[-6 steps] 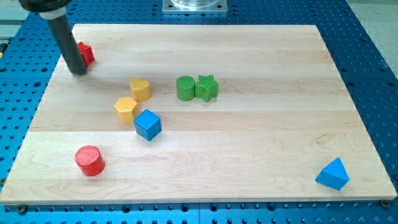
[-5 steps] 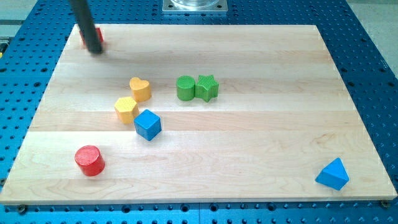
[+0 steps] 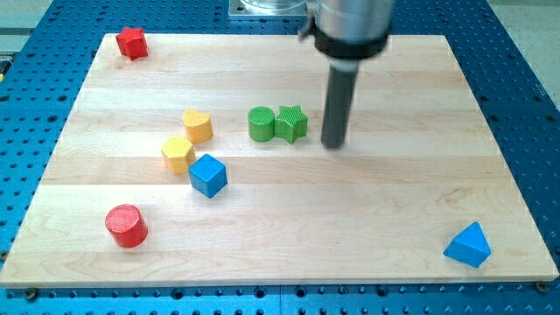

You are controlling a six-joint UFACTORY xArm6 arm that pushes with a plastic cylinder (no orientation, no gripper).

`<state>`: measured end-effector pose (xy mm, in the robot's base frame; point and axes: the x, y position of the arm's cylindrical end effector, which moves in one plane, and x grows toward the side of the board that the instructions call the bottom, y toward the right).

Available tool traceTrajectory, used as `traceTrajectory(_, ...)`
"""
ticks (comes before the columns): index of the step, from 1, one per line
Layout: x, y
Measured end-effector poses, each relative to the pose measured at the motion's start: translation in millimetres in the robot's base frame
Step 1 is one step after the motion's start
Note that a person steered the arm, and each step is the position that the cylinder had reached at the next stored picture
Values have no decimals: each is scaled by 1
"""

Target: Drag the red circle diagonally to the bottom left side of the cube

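Eight blocks on the table (image 3: 455, 105), and the rod stands far from the one it needs.

No claw exists on this arm, so nothing can be said to be open or closed; it ends in a plain dark rod whose tip (image 3: 332, 144) sits just to the view's right of the green star (image 3: 290, 122), which touches the green cylinder (image 3: 261, 123). The red circle (image 3: 127, 225) lies well apart from the tip, down and toward the view's left, near the table's bottom-left corner. The blue cube (image 3: 207, 174) sits between them, up and to the right of the red circle, so the tip would, I judge, have to cross past the cube to reach it. No labels or writing can be read anywhere.
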<state>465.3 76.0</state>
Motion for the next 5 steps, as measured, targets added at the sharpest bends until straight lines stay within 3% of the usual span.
traceTrajectory(2,117,-115)
traceTrajectory(3,153,-162)
traceTrajectory(5,138,-235)
